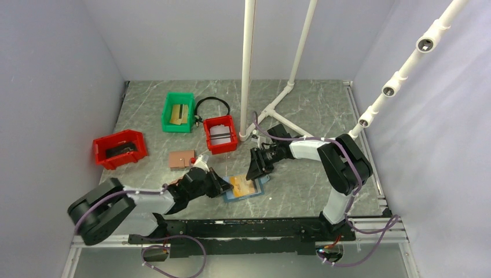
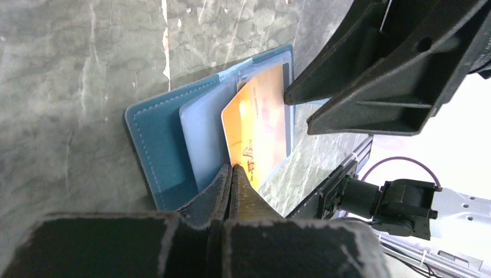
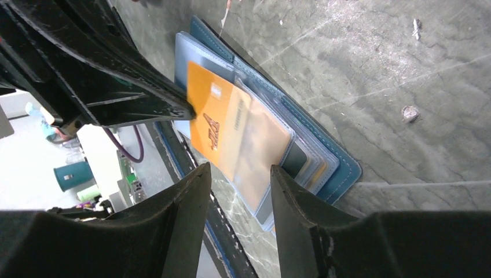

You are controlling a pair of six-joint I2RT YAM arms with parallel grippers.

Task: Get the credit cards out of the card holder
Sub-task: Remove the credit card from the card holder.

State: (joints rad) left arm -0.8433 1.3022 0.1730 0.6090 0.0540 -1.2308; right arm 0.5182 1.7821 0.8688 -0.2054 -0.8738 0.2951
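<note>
Card holder point(image 2: 153, 139) lying open and flat on the table point(image 1: 301, 185), between my two grippers. My left gripper point(image 2: 231, 171) is closed tight on the corner of an orange credit card point(image 2: 260, 127), which sticks partly out of a pale inner pocket. My right gripper point(image 3: 237, 174) stands part open over the holder's other side, gripping nothing.

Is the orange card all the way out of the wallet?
No, one end of the card sits under a clear pocket of the blue wallet.
</note>
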